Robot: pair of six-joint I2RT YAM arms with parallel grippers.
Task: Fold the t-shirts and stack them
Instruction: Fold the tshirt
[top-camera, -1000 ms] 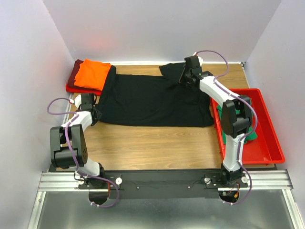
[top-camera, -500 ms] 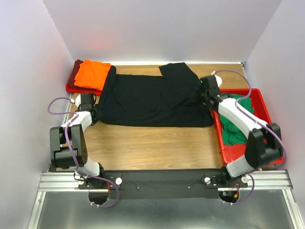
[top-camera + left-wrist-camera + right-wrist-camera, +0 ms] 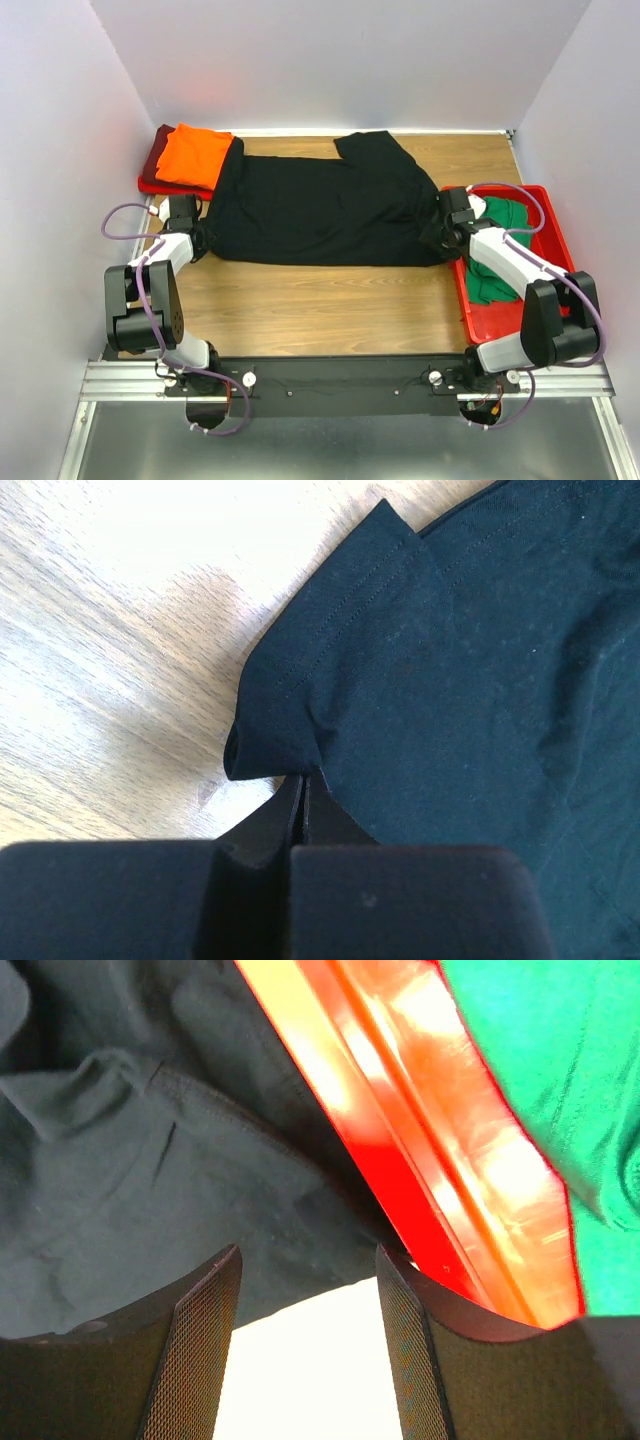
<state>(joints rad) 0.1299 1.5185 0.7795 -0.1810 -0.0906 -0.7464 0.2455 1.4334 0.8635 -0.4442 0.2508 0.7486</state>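
1. Black t-shirt: spread flat on desk, mid-rear, btw orange t-shirt and red bin.
2. Left end effector: fingers pinched together on the black shirt's hem corner, left edge.
3. Right end effector: fingers apart, nothing btw them; over the shirt's right edge, just beside bin rim.
4. The orange t-shirt is folded, atop dark red t-shirt, rear-left corner.
5. Green t-shirt: crumpled in bin.

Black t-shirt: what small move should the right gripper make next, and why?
Probably lower the right gripper and close on the black t-shirt edge: its jaws stand open over that cloth beside the red bin, while the left gripper pinches the other end.
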